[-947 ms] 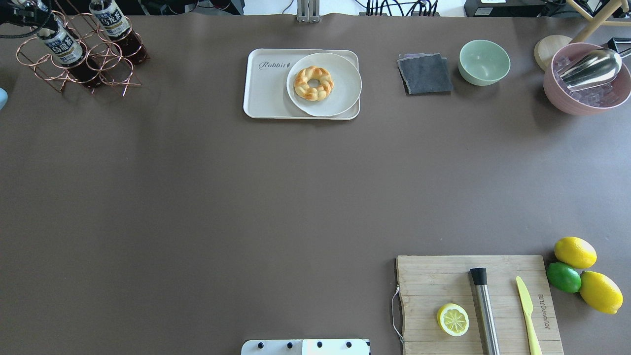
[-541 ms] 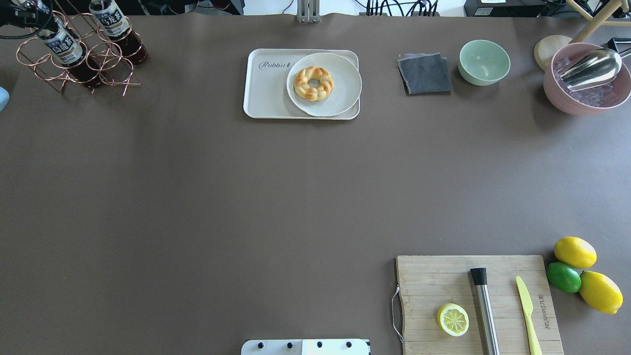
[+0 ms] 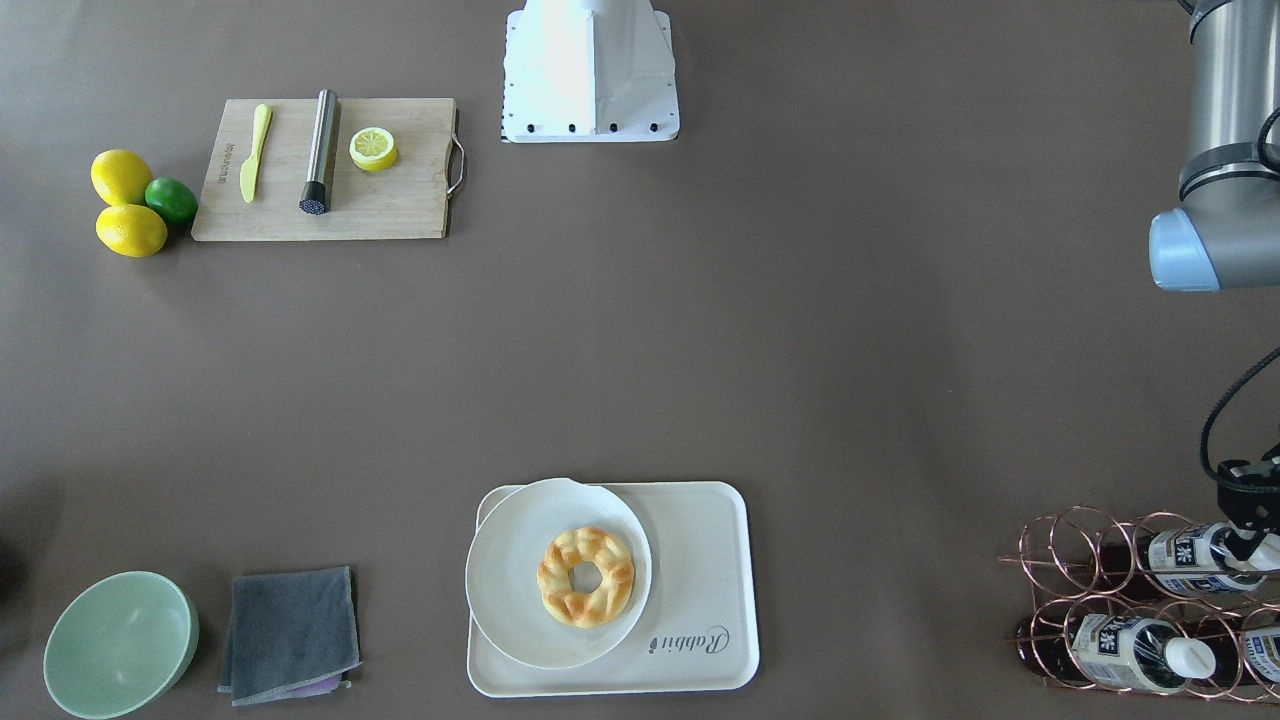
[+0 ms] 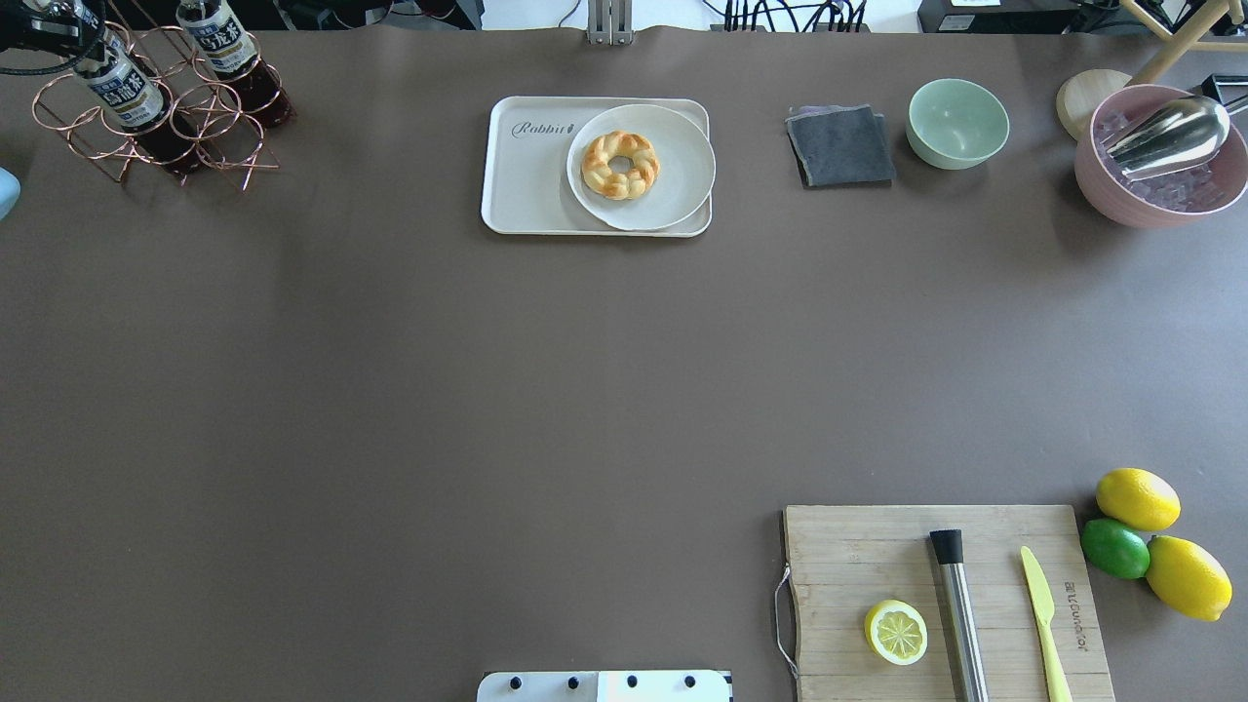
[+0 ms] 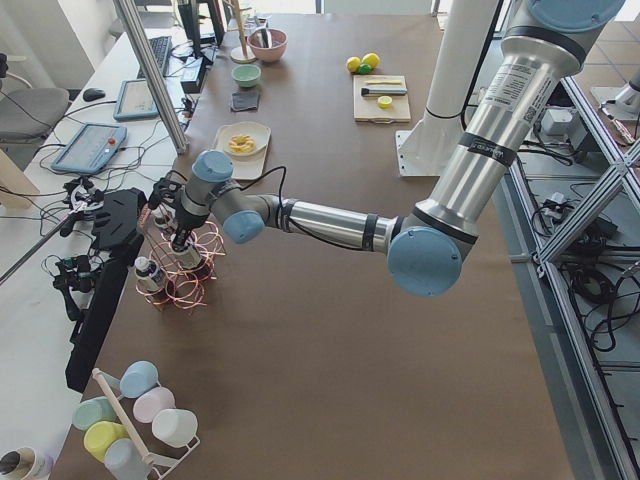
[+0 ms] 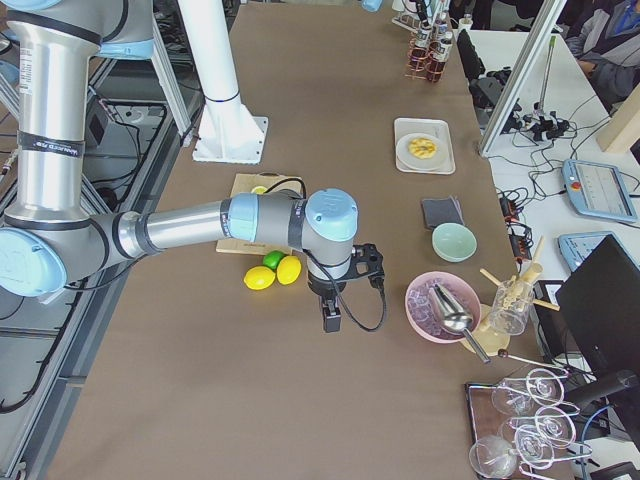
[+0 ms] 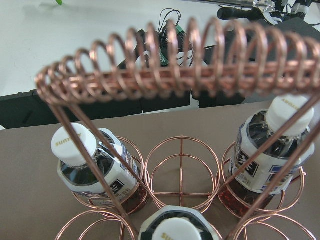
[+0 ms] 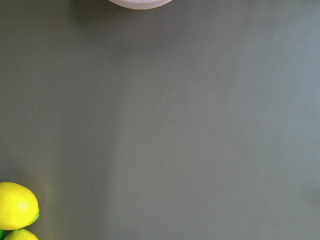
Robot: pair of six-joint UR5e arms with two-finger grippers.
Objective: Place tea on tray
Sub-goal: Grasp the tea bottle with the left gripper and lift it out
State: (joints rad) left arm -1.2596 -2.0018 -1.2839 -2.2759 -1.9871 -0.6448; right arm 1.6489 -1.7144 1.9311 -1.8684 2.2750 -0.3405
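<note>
While the left gripper [image 3: 1248, 535] is hanging at the tea [image 3: 1190, 548] in the copper rack [image 7: 180, 80], I cannot tell whether it is grasping it.

Brown tabletop [image 4: 390, 390], cream tray [image 4: 526, 200], copper rack [image 4: 219, 136]. The tea [image 4: 125, 90] is dark brown with a white-and-blue label. Golden donut [image 4: 620, 165], white plate [image 4: 682, 190].

Outstretched left end effector [image 3: 1243, 530] angled down; right end effector [image 6: 330, 318] vertical

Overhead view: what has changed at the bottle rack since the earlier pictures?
The tea, which may or may not be held by the left gripper at its cap, is still in its place in the copper rack. The neighbouring bottle, the tray and all else stayed put.
</note>
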